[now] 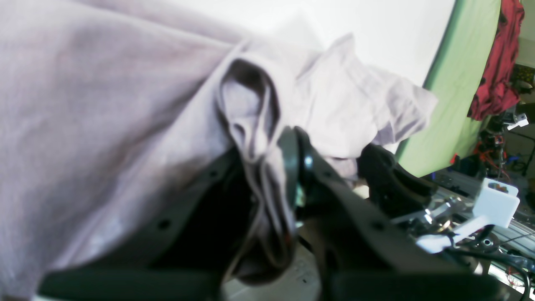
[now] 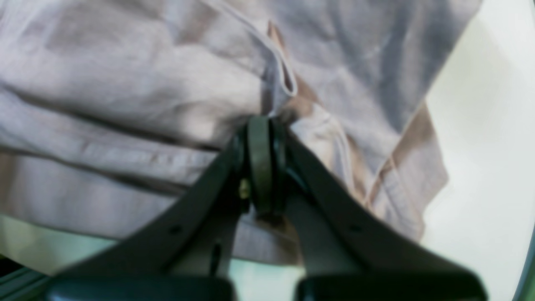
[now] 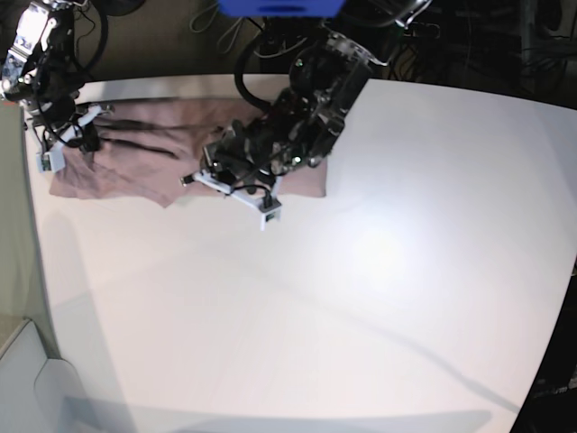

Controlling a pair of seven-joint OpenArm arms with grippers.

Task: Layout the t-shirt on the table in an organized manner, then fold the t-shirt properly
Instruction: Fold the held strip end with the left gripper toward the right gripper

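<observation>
- the t-shirt is lying at the far left end of the tabletop, stretched out sideways between the two arms, still pretty rumpled with folds and a few dark creases
- left gripper has its jaws pinched on a bunched fold of the mauve cloth; in the left wrist view the fabric goes right down between them and hangs in a wad below
- right gripper is clenched tight, jaws pressed together with a bit of the shirt's edge caught at the tips, right by a hem that curls up
- from the base view the right arm is at the shirt's left end and the left arm sits over its right part, near the middle of the tabletop's far edge
- rest of the tabletop is just plain white
</observation>
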